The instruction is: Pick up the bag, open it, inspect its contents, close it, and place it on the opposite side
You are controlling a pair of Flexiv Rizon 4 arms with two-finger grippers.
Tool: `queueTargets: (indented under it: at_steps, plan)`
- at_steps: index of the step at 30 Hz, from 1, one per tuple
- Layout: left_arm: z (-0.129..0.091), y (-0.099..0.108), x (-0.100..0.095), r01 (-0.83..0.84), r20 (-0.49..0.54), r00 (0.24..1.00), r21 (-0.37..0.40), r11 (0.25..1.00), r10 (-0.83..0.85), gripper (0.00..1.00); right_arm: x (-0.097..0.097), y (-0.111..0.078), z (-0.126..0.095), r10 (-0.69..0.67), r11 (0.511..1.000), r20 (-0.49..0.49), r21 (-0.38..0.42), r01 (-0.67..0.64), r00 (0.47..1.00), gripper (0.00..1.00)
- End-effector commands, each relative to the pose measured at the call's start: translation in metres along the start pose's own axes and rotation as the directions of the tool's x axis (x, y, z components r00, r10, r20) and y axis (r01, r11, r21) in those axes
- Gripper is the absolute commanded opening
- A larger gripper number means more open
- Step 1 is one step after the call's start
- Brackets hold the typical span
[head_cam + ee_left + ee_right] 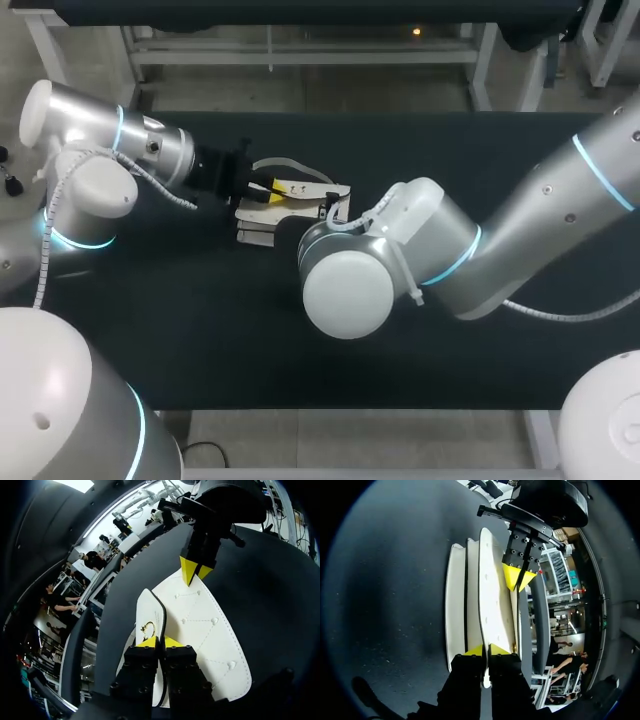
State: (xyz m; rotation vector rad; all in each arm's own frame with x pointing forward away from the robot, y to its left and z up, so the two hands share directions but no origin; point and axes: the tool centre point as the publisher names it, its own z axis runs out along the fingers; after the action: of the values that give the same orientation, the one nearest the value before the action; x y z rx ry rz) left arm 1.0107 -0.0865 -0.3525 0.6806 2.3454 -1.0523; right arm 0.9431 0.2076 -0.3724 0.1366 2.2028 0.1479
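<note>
Counter (450, 340), dark, carrying one task item. Left arm (110, 150) and right arm (540, 215) meet over it from opposite sides. Bag (262, 222), white, stitched, lies mid-counter, slightly left and far of centre. It is judged light, with fairly stiff panels, a bendable flap and a smooth skin that could slip from a thin pinch. Best hold: flap edge and opposite rim. Left claw (159, 642) pinches the flap edge by the gold clasp (148, 628); right claw (486, 650) pinches the opposite edge. Interior and contents are unseen, the head view hides the right claw, and whether the bag is lifted cannot be told.
</note>
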Motion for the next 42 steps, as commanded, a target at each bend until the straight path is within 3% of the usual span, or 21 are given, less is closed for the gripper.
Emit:
queueTargets:
  at_steps: [1, 7, 16, 17, 18, 20, 23, 27, 29, 31, 42]
  plan:
    - [0.004, -0.002, 0.003, -0.026, 0.006, 1.000, -0.061, 0.998, 0.026, 0.00, 0.003, 0.000, 0.003, 0.001, 1.000, 0.016, -0.029, 0.000, 1.000, 0.00]
    - [0.003, 0.017, 0.001, -0.007, 0.023, 1.000, -0.093, 0.996, 0.009, 0.00, 0.003, 0.000, 0.003, 0.001, 1.000, 0.016, -0.029, 0.000, 1.000, 0.00]
    - [-0.007, 0.024, 0.000, -0.028, 0.035, 0.999, -0.111, 0.993, 0.032, 0.00, 0.003, 0.000, 0.003, 0.001, 1.000, 0.016, -0.029, 0.000, 1.000, 0.00]
    - [-0.008, 0.023, -0.001, -0.029, 0.038, 0.999, -0.106, 0.994, 0.033, 0.09, 0.003, 0.000, 0.003, 0.001, 1.000, 0.016, -0.029, 0.000, 1.000, 0.00]
    - [-0.008, 0.021, -0.002, -0.034, 0.045, 0.998, -0.098, 0.995, 0.038, 0.29, 0.003, 0.000, 0.003, 0.001, 1.000, 0.016, -0.029, 0.000, 1.000, 0.00]
    - [-0.007, 0.016, -0.004, -0.045, 0.052, 0.997, -0.084, 0.995, 0.050, 0.40, 0.003, 0.000, 0.003, 0.001, 1.000, 0.016, -0.029, 0.000, 1.000, 0.00]
    - [-0.002, 0.011, -0.007, -0.067, 0.049, 0.996, -0.068, 0.995, 0.071, 0.46, 0.003, 0.000, 0.003, 0.001, 1.000, 0.016, -0.029, 0.000, 1.000, 0.00]
    - [0.003, 0.007, -0.010, -0.086, 0.040, 0.995, -0.053, 0.995, 0.088, 0.41, 0.003, 0.000, 0.003, 0.001, 1.000, 0.016, -0.029, 0.000, 1.000, 0.00]
    - [0.005, 0.005, -0.010, -0.093, 0.035, 0.995, -0.048, 0.995, 0.094, 0.27, 0.003, 0.000, 0.003, 0.001, 1.000, 0.016, -0.029, 0.000, 1.000, 0.00]
    - [0.006, 0.006, -0.010, -0.097, 0.035, 0.995, -0.053, 0.994, 0.099, 0.00, 0.003, 0.000, 0.003, 0.001, 1.000, 0.016, -0.029, 0.000, 1.000, 0.00]
    - [-0.012, 0.024, 0.003, -0.128, 0.026, 0.991, -0.054, 0.990, 0.129, 0.00, 0.003, 0.000, 0.003, 0.001, 1.000, 0.016, -0.029, 0.000, 1.000, 0.00]
